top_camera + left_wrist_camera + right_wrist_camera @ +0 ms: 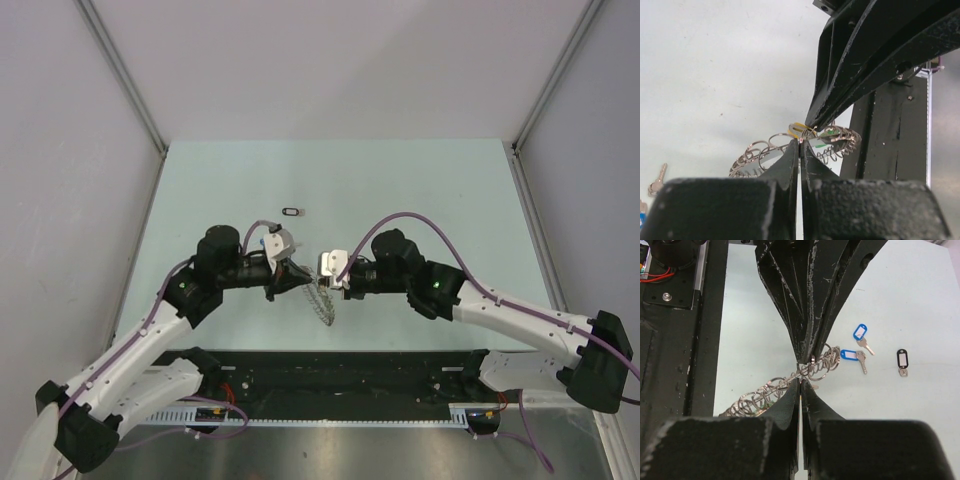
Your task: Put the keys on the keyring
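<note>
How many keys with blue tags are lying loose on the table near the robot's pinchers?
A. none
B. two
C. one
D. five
B: in the right wrist view, one blue-tagged key and a second blue-tagged key lie on the table, next to a black-tagged key.
</note>
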`<state>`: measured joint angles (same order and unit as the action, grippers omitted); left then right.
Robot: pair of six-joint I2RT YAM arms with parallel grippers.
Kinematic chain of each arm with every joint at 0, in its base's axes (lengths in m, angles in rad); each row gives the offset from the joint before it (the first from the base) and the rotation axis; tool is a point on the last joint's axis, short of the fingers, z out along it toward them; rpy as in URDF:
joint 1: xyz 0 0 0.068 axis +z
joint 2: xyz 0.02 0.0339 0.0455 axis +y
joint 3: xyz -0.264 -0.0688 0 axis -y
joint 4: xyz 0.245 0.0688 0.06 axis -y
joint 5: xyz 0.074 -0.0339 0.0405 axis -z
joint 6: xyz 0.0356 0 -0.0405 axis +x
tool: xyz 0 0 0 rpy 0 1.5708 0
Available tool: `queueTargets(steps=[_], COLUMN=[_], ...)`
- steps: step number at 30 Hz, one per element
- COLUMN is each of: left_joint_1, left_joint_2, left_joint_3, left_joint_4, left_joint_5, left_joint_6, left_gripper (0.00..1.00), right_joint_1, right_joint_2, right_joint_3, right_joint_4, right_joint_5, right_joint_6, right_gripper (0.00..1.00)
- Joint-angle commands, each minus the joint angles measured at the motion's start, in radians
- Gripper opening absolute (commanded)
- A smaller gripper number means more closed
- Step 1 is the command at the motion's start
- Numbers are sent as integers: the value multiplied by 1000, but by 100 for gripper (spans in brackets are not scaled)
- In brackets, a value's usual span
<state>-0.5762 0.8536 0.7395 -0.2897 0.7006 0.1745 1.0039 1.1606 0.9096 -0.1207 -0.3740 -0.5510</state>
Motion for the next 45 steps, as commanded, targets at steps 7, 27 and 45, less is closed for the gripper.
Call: queueTargets(steps=[7, 27, 45], left_joint_1=[15, 114, 122], left_joint_2=[-33, -258, -591], left_joint_3=[-106, -46, -154], left_joint_4=[350, 43, -132], left_joint_5=[-79, -1081, -1247], left_joint_6=[-213, -397, -425], left_gripper=[11, 100, 100], right_joint_1=[-13, -468, -384], right_joint_2=[28, 180, 47], right_joint_3=[3, 51, -268], right_joint_4=[50, 179, -2], right_joint_5=[-66, 191, 130], right_joint_6=[37, 285, 726], right_gripper=[0, 0, 2])
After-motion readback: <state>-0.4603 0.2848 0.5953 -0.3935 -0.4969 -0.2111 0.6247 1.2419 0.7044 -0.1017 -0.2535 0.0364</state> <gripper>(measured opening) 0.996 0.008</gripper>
